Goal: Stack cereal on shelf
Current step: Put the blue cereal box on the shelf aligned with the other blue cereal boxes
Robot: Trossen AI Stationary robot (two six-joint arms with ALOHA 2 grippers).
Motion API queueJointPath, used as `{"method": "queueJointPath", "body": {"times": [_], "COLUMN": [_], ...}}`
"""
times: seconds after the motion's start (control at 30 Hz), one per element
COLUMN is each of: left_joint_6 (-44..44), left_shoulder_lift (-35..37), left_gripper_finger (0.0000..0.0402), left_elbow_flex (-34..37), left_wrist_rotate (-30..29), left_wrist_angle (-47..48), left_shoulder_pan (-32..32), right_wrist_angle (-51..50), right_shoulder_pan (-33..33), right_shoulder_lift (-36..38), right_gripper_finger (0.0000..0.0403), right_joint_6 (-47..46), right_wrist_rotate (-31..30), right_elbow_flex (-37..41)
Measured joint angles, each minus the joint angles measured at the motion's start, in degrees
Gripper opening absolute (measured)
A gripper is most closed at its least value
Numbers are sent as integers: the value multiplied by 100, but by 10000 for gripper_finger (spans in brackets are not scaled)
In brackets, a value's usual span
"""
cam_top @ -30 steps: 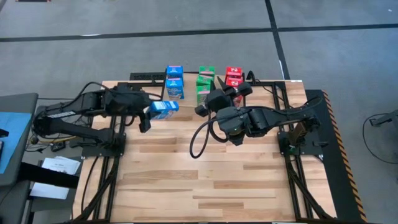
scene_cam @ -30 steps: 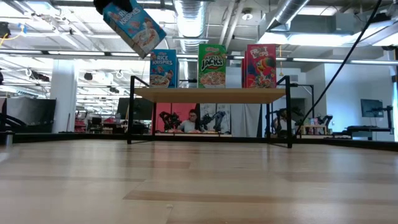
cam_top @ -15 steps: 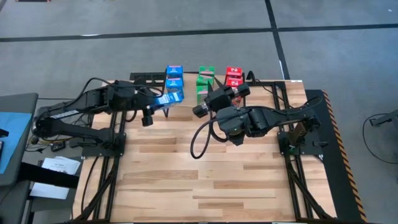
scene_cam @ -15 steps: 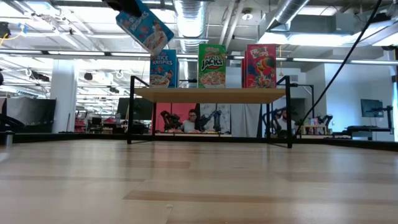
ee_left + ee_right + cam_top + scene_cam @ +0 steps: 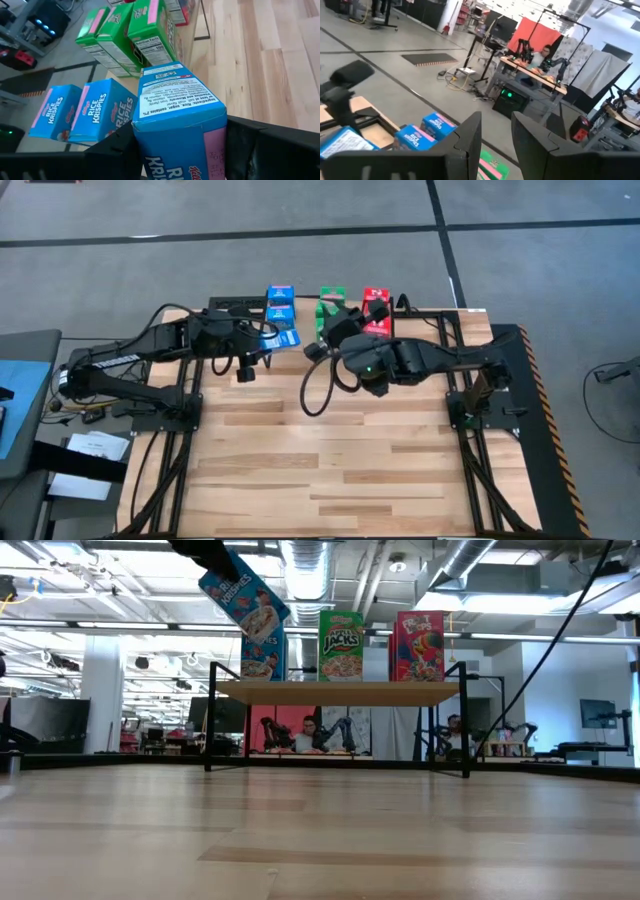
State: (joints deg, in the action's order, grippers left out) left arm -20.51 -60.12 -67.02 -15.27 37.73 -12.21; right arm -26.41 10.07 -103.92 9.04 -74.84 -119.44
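The shelf [image 5: 340, 692] stands at the table's far edge. Blue [image 5: 280, 304], green [image 5: 330, 302] and red [image 5: 376, 298] cereal boxes stand on its plank in rows. My left gripper [image 5: 266, 341] is shut on another blue cereal box [image 5: 245, 598], held tilted in the air just before the blue row [image 5: 85, 112]. My right gripper [image 5: 347, 320] hovers level above the green boxes. Its fingers [image 5: 470, 137] are a little apart with nothing between them. My left gripper pinches the blue box between its two fingers [image 5: 112, 152] on two opposite sides, near the box's end closest to the wrist [image 5: 175, 160]. The fingers slant down from the table's left. The box hangs clear of table and shelf, its nutrition panel [image 5: 172, 92] facing up.
A black cable loop [image 5: 318, 395] from the right arm hangs over the table's middle. The wooden tabletop [image 5: 340, 470] lies bare on the near side. People sit at benches in the room behind [image 5: 305, 735].
My left gripper has carried the blue box toward the far edge and right, up to the blue row, turning the tilted box only a little. My right gripper has swung toward the table's left and far edge, over the green boxes.
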Motion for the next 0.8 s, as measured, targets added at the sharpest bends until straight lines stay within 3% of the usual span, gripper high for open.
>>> {"method": "queueJointPath", "body": {"times": [0.3,0.67,0.8], "left_joint_6": [122,278,299], "left_shoulder_lift": [2,4,4], "left_gripper_finger": [179,179,179], "left_elbow_flex": [0,0,0], "left_wrist_rotate": [-2,-3,-4], "left_wrist_angle": [231,468,542], "left_shoulder_pan": [2,4,4], "right_wrist_angle": [-24,-16,-15], "right_shoulder_pan": [-157,-42,24], "right_shoulder_lift": [0,0,0], "right_gripper_finger": [143,232,246], "right_joint_6": [-1,-7,-4], "right_wrist_rotate": [199,311,376], "right_elbow_flex": [0,0,0]}}
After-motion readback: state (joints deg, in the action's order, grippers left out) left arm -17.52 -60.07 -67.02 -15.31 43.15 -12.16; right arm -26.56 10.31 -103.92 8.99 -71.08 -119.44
